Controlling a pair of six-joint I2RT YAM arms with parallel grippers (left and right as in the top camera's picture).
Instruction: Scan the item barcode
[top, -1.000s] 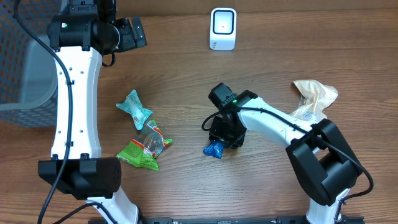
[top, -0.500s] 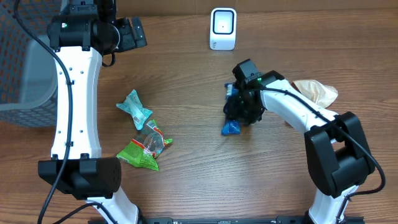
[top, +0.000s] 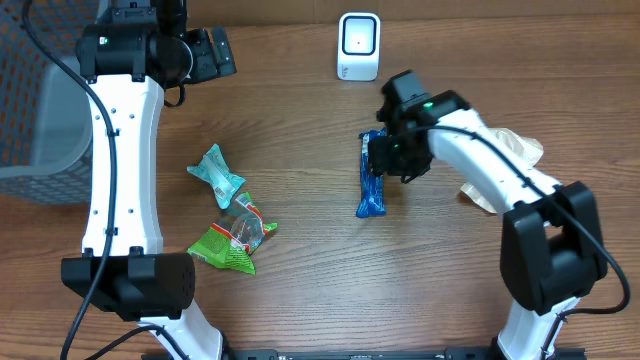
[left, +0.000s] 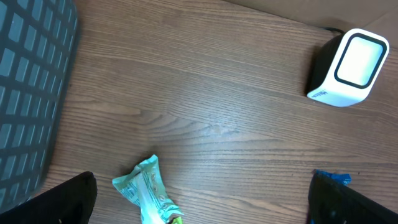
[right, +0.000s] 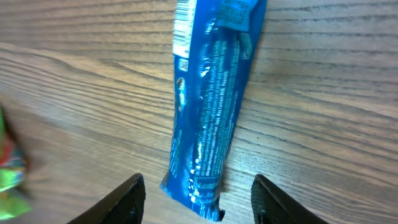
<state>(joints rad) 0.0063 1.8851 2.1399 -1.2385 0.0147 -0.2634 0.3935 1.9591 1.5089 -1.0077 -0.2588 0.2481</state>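
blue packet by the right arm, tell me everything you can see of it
The blue packet is a long, narrow wrapper of glossy, crinkled plastic film, bright blue with fine pale print and a white printed strip along one edge. It lies flat on the wooden table, pointing roughly toward the white scanner but well apart from it. The right gripper hangs open over one end, its fingers on either side with wood showing between, so only the table touches it.

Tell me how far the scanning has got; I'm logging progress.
Done: nothing looks scanned; the blue wrapper lies flat on the table, short of the scanner. In hand: the right gripper hangs open over it, gripping nothing. Left: pick it up and present it to the scanner.
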